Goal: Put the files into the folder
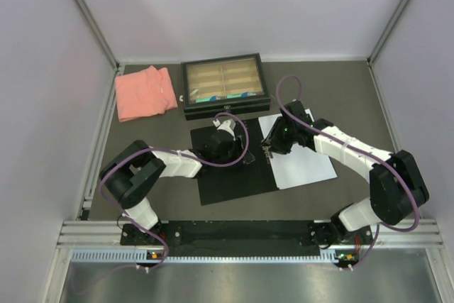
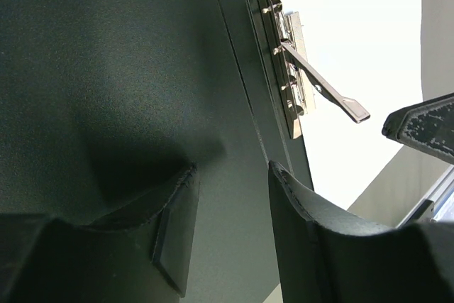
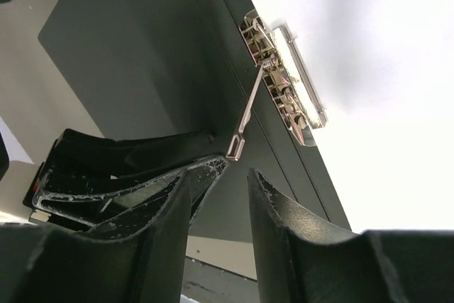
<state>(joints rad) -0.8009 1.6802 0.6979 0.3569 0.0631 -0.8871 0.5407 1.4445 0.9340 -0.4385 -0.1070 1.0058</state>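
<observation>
folder [image 1: 225,179] lies open on the desk [image 1: 347,97], black inside up. files [image 1: 308,164] sit on its right half, edge at the spine clip [image 2: 287,69]; under the clamp bar or not, can't tell. left gripper [image 2: 232,172]: jaws half apart, empty, low over the black flap, likely pinning it flat. right gripper [image 3: 237,169]: jaws narrow, nothing between, raised lever [image 3: 245,115] tip just beside one finger, probably to push it down.
</observation>
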